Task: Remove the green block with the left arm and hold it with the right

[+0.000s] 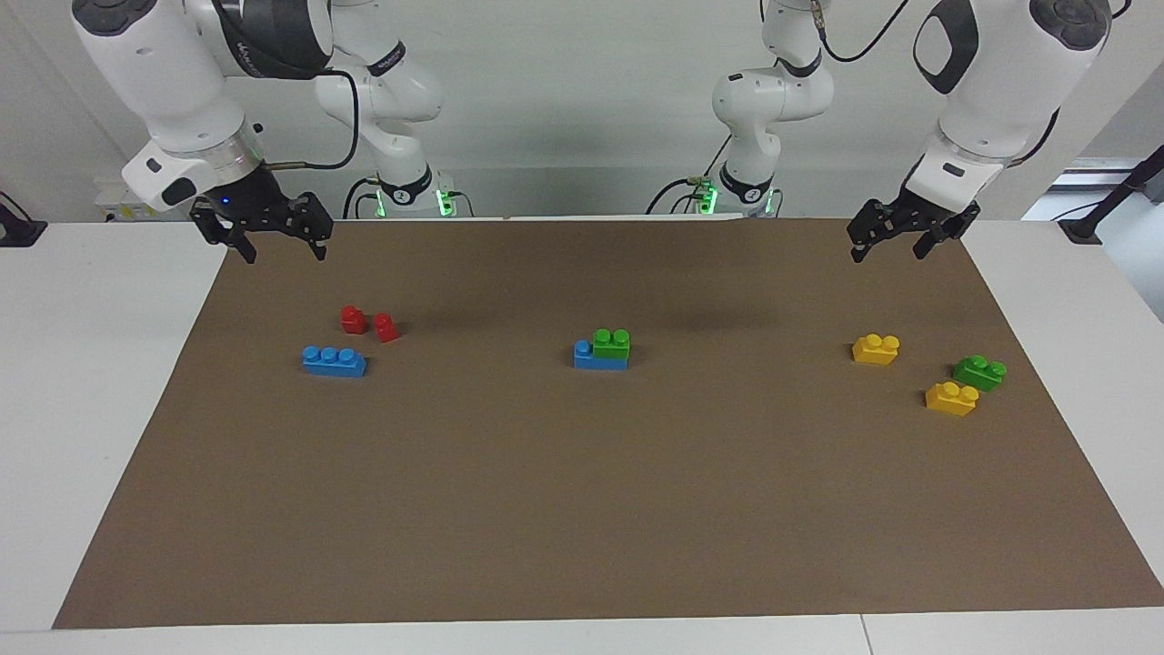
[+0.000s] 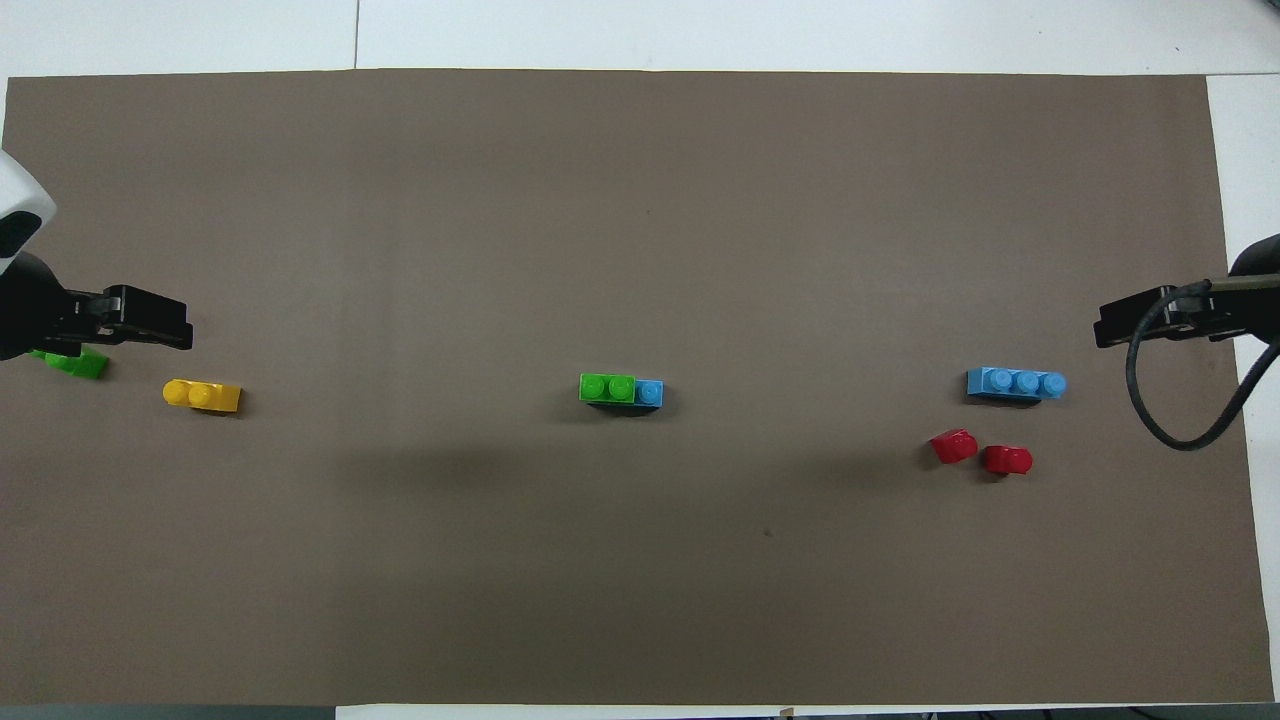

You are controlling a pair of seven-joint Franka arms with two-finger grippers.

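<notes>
A green block point(image 1: 611, 342) with two studs is stuck on top of a blue brick point(image 1: 596, 359) at the middle of the brown mat; the pair also shows in the overhead view, with the green block point(image 2: 607, 387) covering most of the blue brick point(image 2: 650, 392). My left gripper point(image 1: 891, 241) hangs open and empty in the air over the left arm's end of the mat, well apart from the pair. My right gripper point(image 1: 280, 246) hangs open and empty over the right arm's end. Both show at the overhead view's edges, the left gripper point(image 2: 150, 325) and the right gripper point(image 2: 1140, 322).
A loose green brick point(image 1: 979, 372) and two yellow bricks point(image 1: 876, 348) point(image 1: 951, 398) lie at the left arm's end. A long blue three-stud brick point(image 1: 335, 360) and two small red bricks point(image 1: 353, 318) point(image 1: 386, 327) lie at the right arm's end.
</notes>
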